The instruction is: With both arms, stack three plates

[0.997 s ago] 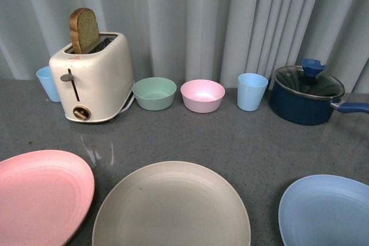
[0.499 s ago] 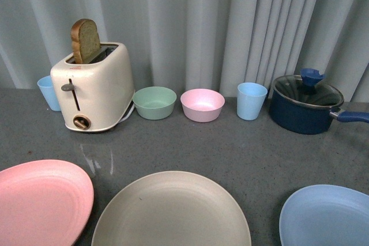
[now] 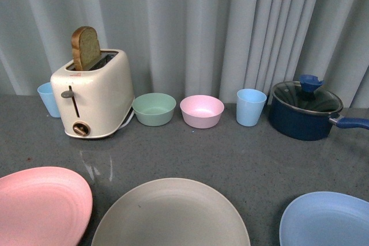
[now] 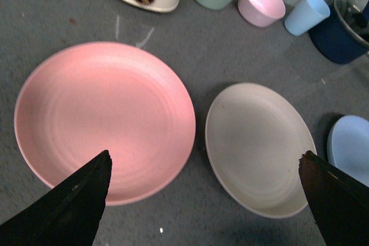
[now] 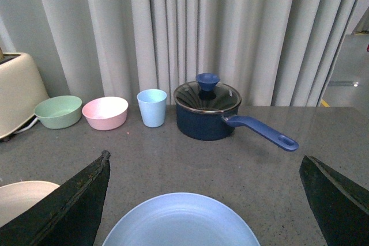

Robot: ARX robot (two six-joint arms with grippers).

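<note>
While the three plates lie flat and face up in a row along the near edge of the grey table (image 3: 230, 148), the pink plate (image 3: 40, 205) sits left, the beige-grey plate (image 3: 170, 214) middle and the light blue plate (image 3: 326, 220) right, each apart from its neighbour. Being round, they show no long axis. The left gripper (image 4: 204, 154), fingers spread wide, hangs above the gap between pink and beige-grey. The right gripper (image 5: 204, 156), likewise wide apart, hovers over the blue plate's near part.

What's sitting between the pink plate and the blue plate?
The beige plate lies between the pink plate and the blue plate, touching neither. The front view shows this.
</note>
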